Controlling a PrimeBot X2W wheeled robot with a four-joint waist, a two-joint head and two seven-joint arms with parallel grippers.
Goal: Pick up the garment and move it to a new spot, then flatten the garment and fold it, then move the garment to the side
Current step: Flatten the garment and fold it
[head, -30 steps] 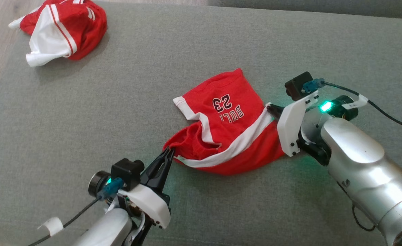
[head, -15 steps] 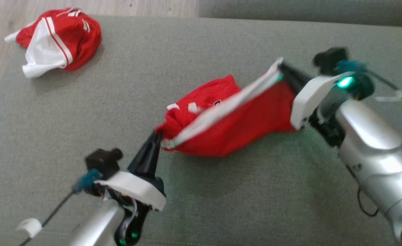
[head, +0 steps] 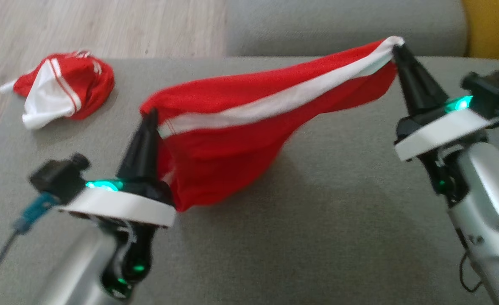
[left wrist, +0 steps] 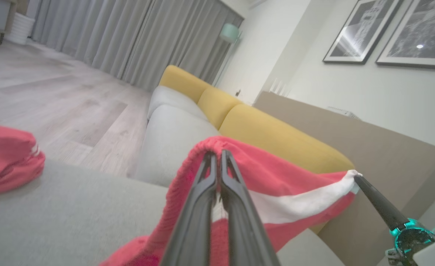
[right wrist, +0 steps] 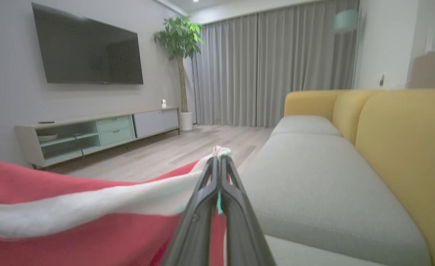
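The garment (head: 241,127) is red with a white band and hangs stretched in the air above the grey cushion (head: 317,237). My left gripper (head: 151,113) is shut on its left end, fingers pointing level ahead. My right gripper (head: 397,45) is shut on its white right corner, higher up. In the left wrist view the shut fingers (left wrist: 217,157) pinch a red fold of the garment (left wrist: 276,184), and the right gripper (left wrist: 356,178) holds the far corner. Across the right wrist view the garment (right wrist: 91,207) runs leftward from the shut right gripper (right wrist: 218,159).
A second red and white garment (head: 58,93) lies crumpled at the cushion's far left corner, also in the left wrist view (left wrist: 6,162). Wooden floor (head: 105,29) lies beyond the edge. A yellow sofa back (right wrist: 405,147) stands along the right.
Both grippers have lifted the garment off the cushion and pulled it taut between them. The head camera has tilted up, shifting the whole picture.
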